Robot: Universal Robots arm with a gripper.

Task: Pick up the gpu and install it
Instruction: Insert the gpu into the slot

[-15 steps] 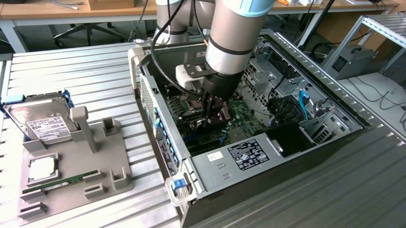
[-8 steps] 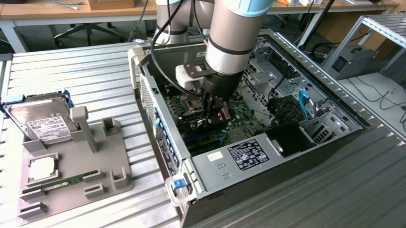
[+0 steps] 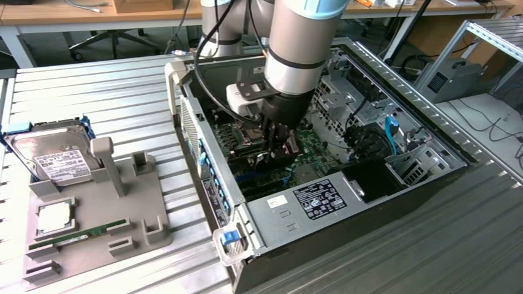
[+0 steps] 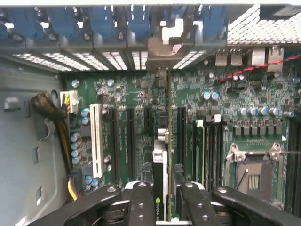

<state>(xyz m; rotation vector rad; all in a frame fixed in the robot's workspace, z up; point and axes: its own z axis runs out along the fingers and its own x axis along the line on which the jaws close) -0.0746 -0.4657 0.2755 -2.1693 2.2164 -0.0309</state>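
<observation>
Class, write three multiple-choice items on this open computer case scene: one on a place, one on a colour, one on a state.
1. Where is the thin green graphics card with the silver end bracket?
A. On the grey holder
B. Edge-on over the green motherboard inside the open black computer case
C. On the wooden desk

2. What colour are the slot clips along the case's rear wall?
A. Blue
B. Red
C. Yellow

3. What state is the black tool in?
A. Wide open, empty
B. Closed on the card
C. Holding the silver hard drive

Key: 1 B, the wrist view shows the card standing among the slots; 2 A, the clips are plainly blue; 3 B, the fingers press both card faces, while the silver boxy hard drive rests on the grey holder.
</observation>
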